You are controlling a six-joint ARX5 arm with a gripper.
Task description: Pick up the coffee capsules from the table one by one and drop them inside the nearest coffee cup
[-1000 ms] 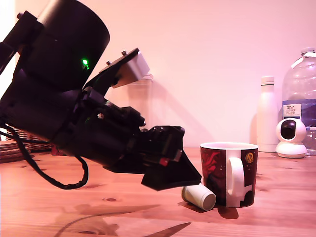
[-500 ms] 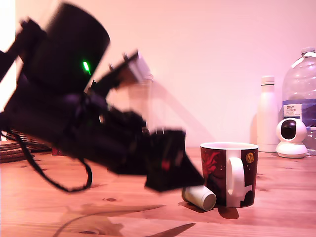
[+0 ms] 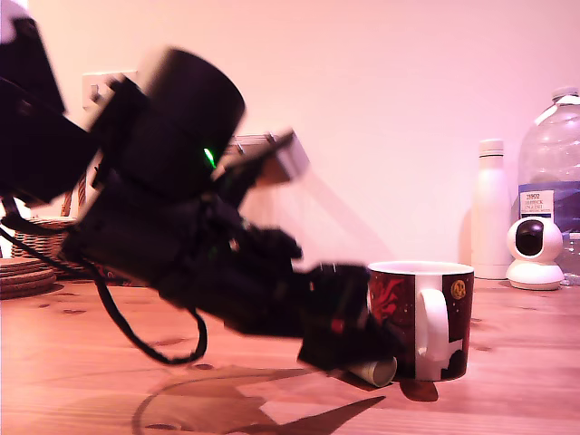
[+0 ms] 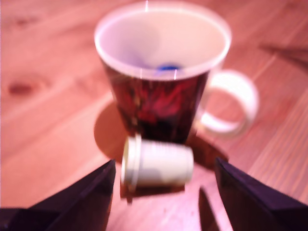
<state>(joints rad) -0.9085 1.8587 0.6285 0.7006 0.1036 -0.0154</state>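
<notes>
A pale cream-green coffee capsule lies on its side on the pine table, right against the foot of the coffee cup. The cup is dark maroon with a white handle and white inside. Something blue shows at its bottom. In the exterior view the capsule peeks out beside the cup, mostly hidden by my black gripper. My gripper is open, low over the table, one finger on each side of the capsule, not touching it.
At the exterior view's right stand a white bottle, a small white camera and a large clear water bottle. Wicker mats lie at the exterior view's left. My arm's black cable hangs near the tabletop.
My arm has swung down and toward the exterior view's right, bringing the gripper over the capsule and hiding most of it. Capsule and cup have not moved.
</notes>
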